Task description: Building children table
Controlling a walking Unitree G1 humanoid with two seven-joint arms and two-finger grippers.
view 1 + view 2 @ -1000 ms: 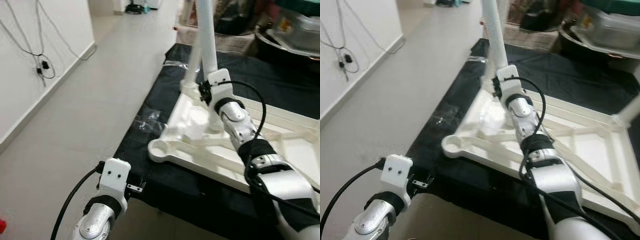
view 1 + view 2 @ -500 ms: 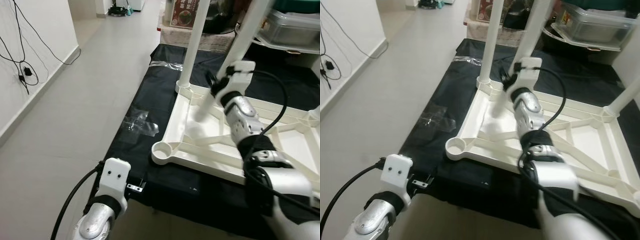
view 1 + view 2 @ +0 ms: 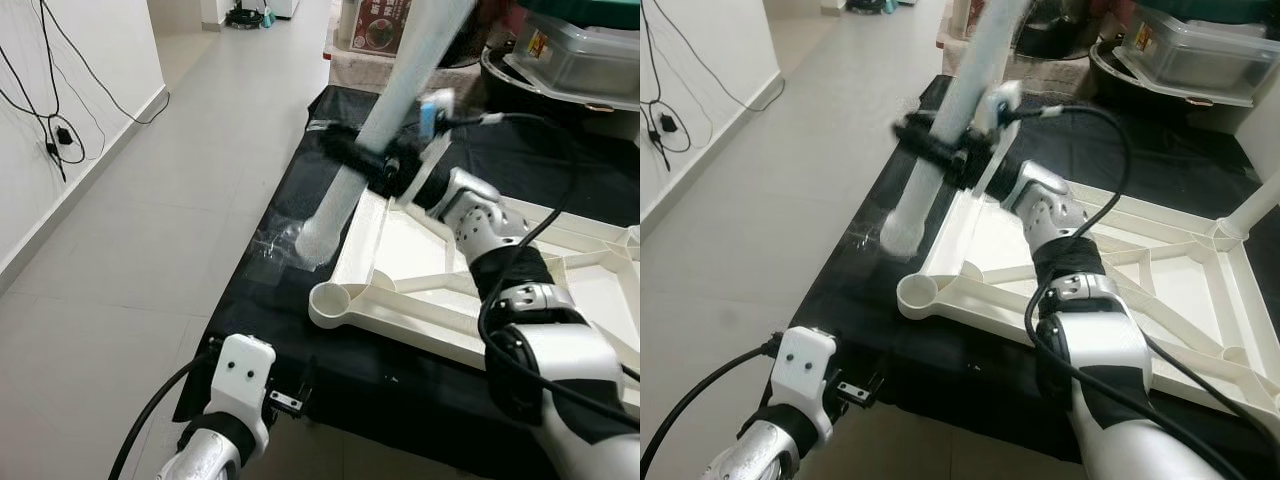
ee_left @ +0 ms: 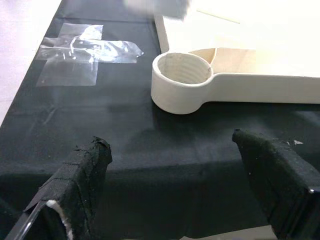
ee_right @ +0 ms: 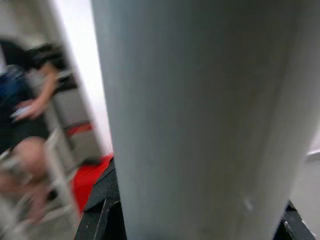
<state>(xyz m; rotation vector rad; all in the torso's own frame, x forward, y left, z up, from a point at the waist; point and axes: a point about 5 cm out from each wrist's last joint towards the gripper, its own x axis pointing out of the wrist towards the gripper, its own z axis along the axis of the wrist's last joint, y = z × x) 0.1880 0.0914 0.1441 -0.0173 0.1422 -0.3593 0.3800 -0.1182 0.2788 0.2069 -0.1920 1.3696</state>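
Observation:
An upturned white table frame [image 3: 420,300] lies on a black cloth. Its near-left corner has an empty round socket [image 3: 335,300], also seen in the left wrist view [image 4: 182,80]. My right gripper [image 3: 385,165] is shut on a white table leg [image 3: 350,180] and holds it tilted. The leg's lower end hangs above the cloth just left of the frame, a little beyond the socket. In the right wrist view the leg [image 5: 200,115] sits between the black fingers. My left gripper [image 4: 172,142] is open, low at the front edge, facing the socket.
The black cloth [image 3: 280,290] carries a patch of clear tape [image 4: 85,52]. Bare floor [image 3: 150,230] runs along the left, with cables on the wall [image 3: 50,130]. Bins [image 3: 580,50] stand at the back. Another leg [image 3: 1260,215] stands at the frame's far right. A blurred person [image 5: 30,125] sits behind.
My right gripper has swung the leg from above the frame's inside out to the left, so its lower end now hangs past the frame's left edge. The camera has shifted slightly.

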